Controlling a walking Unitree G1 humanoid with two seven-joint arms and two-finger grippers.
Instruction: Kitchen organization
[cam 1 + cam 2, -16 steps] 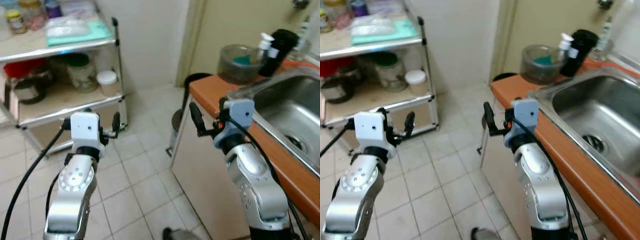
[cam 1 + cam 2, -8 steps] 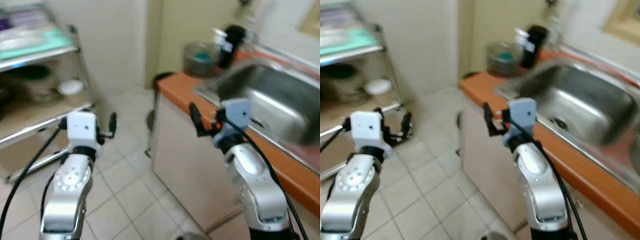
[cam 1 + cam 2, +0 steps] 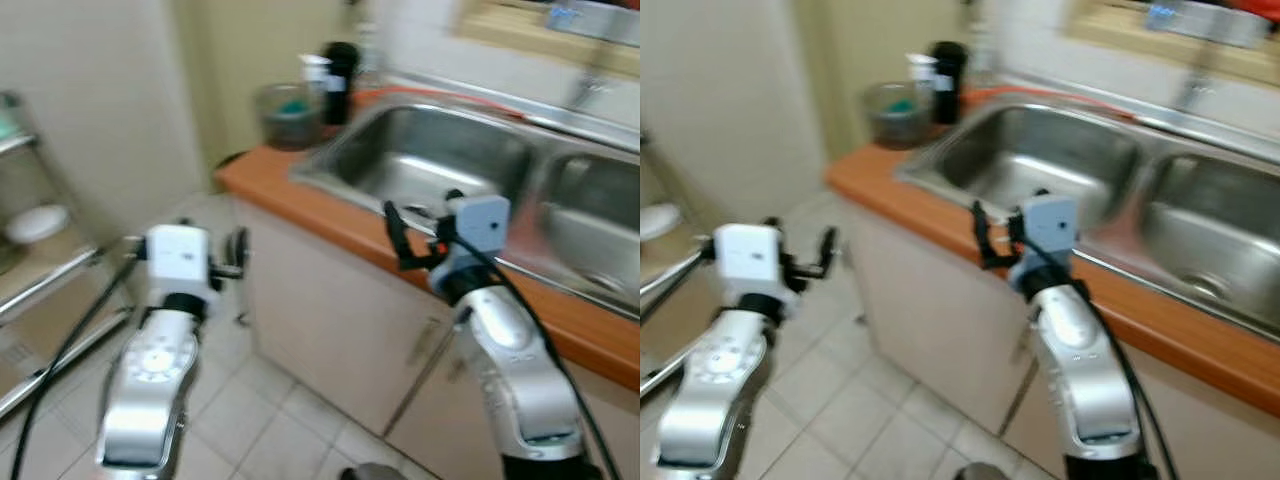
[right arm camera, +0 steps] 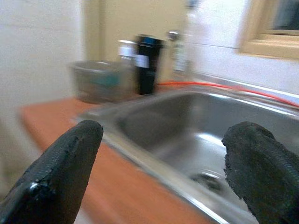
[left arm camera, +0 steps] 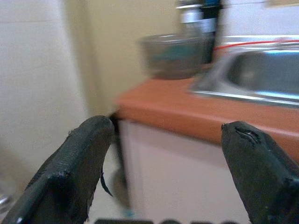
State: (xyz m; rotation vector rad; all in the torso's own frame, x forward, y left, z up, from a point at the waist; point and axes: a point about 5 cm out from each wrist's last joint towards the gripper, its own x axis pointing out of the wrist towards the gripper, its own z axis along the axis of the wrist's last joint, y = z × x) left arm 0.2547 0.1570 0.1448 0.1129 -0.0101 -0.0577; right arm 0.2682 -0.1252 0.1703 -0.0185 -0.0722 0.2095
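An orange counter (image 3: 300, 195) holds a stainless double sink (image 3: 440, 160) straight ahead. At its far left corner stand a glass bowl (image 3: 288, 100) with something teal inside, a white-capped spray bottle (image 3: 314, 74) and a black bottle (image 3: 341, 68). My left gripper (image 5: 168, 154) is open and empty, held over the floor in front of the counter's end. My right gripper (image 4: 163, 158) is open and empty too, raised at counter height and pointing at the left sink basin (image 4: 196, 135). The views are blurred.
White cabinet doors (image 3: 340, 330) run under the counter. A metal shelf rack (image 3: 40, 280) with a white lidded container (image 3: 35, 222) stands at the far left. Tiled floor (image 3: 250, 420) lies between rack and cabinets. A window ledge (image 3: 540, 25) runs above the sink.
The whole view has swung to the right: the rack has slid off to the left and the sink now sits ahead. Both grippers keep the same open pose.
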